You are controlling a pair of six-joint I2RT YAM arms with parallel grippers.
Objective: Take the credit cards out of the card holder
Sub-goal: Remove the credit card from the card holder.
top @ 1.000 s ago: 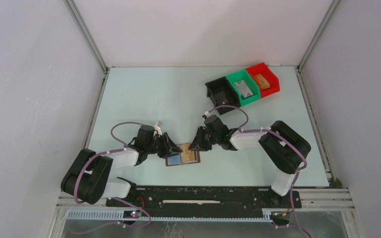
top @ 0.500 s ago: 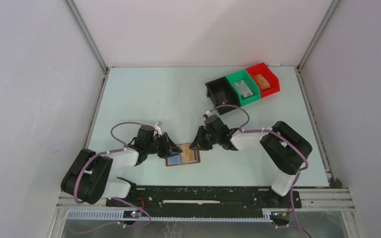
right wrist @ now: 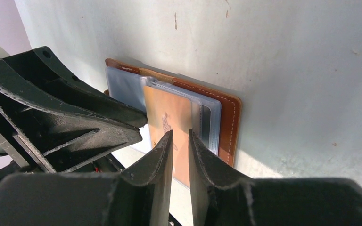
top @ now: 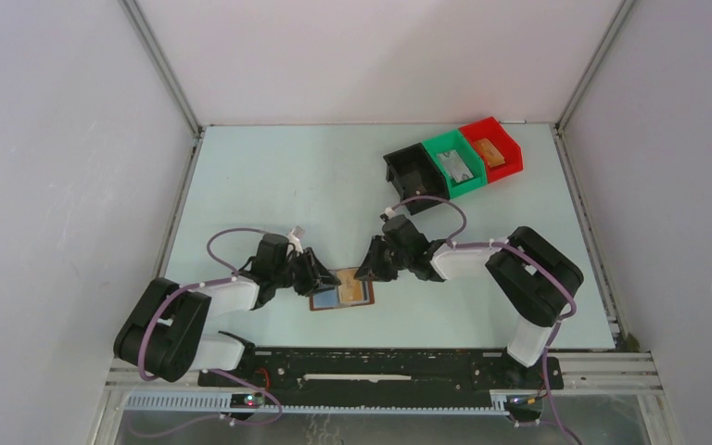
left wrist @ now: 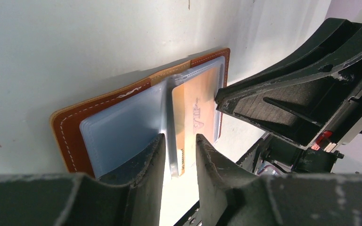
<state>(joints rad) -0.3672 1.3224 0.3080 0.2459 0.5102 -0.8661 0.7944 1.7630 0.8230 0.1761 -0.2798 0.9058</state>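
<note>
the right gripper (right wrist: 180, 149) is seen with its jaws a narrow slit apart, set over the near short edge of a tan-orange card (right wrist: 167, 113); whether that edge is pinched cannot be told. the left gripper (left wrist: 176, 157) is set somewhat wider at the fold of the card holder (left wrist: 68, 129). a clear sleeve leaf (left wrist: 166, 117) and the same card's corner show in its gap, and a grip there cannot be confirmed either. the card holder is laid open and flat on the table (top: 269, 185), between the 2 grippers. its pale blue panel is on the left-arm side of the fold and the card on the right-arm side. the card's long axis is run parallel to the holder's fold, and its near end is seen jutting just past the holder's brown rim toward both sets of fingertips. of the 2 arms, the right is judged the nearer to the card, directly above it. the next move is thought to hinge on a straight pull along that axis, away from the holder. 3 bins (top: 438, 146) are stood well apart from the holder, beyond its far right corner.
</note>
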